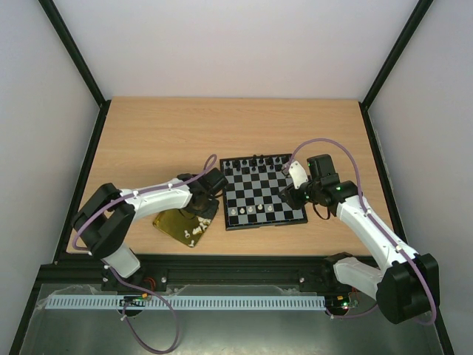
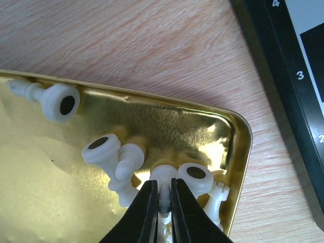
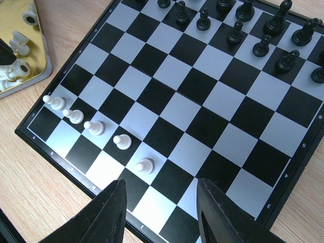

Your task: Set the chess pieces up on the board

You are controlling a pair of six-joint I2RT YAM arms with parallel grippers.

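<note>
— Where's the left gripper (image 2: 163, 191)?
— In the gold tray (image 2: 242, 132) just left of the board (image 3: 212, 101), pinched on a white piece (image 2: 162, 177); other white pieces (image 2: 195, 174) crowd it. My right gripper (image 3: 159, 187) hangs half-wide above the board's near edge, by five white pawns (image 3: 94, 126).

The black rim of the board (image 2: 286, 91) carries white rank digits. In the left wrist view, 4 and 3 read clearly, and a 2 is cut off at the edge. The rim marks in the right wrist view are small but partly readable.
</note>
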